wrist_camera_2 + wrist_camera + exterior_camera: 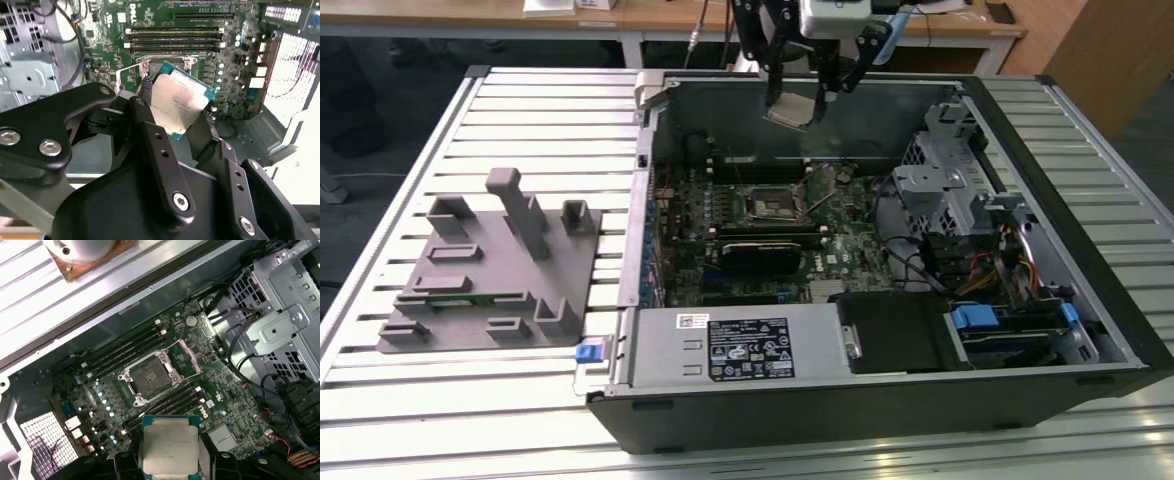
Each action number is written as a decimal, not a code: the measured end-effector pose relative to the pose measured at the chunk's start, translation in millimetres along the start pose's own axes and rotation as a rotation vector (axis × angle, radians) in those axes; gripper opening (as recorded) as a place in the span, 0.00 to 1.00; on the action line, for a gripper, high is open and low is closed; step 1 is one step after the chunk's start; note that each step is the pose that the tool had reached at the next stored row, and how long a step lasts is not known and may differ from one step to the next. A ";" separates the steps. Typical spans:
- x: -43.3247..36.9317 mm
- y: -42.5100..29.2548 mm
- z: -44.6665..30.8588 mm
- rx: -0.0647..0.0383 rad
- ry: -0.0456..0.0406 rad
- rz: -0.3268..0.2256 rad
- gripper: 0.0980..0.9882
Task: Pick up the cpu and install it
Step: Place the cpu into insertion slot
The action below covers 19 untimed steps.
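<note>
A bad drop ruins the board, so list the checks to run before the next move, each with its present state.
1. Grip: gripper shut on the cpu, jaws on its edges: ok.
2. Target: socket empty: ok.
3. Access: hinged frame swung open beside the socket: ok.
4. Seating: cpu hangs tilted above the case, not in the socket: not ok.
5. Orientation: cpu corners matched to the socket: cannot tell.

The computer case (881, 410) lies on the table (520, 110). In the case the socket (771, 203) sits centrally, the power supply (734, 345) against the near wall. The gripper (803, 98) holds the cpu (790, 110) above the case's far part. A rack (494, 270) lies beside the case, at the exterior view's left.
</note>
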<state>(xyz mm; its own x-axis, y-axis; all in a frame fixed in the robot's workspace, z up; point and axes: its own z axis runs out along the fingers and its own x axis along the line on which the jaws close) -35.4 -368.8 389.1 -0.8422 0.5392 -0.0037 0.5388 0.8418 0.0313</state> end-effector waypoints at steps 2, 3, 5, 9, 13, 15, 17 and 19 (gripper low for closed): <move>0.0 0.0 0.4 0.000 -0.0010 0.034 0.49; 0.0 0.0 0.6 0.000 -0.0016 0.051 0.49; 0.0 0.0 0.9 0.000 -0.0027 0.086 0.49; 0.0 0.0 1.8 0.001 -0.0050 0.159 0.49; 0.0 -0.1 2.8 0.001 -0.0073 0.231 0.49; 0.0 -0.1 3.2 0.001 -0.0084 0.267 0.49; 0.0 -0.1 3.5 0.001 -0.0096 0.303 0.49; 0.0 -0.1 3.9 0.001 -0.0107 0.339 0.49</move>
<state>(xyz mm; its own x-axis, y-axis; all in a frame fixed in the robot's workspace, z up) -35.4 -368.8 385.1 -0.6149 0.7886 -0.0037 0.7882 0.6147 0.0314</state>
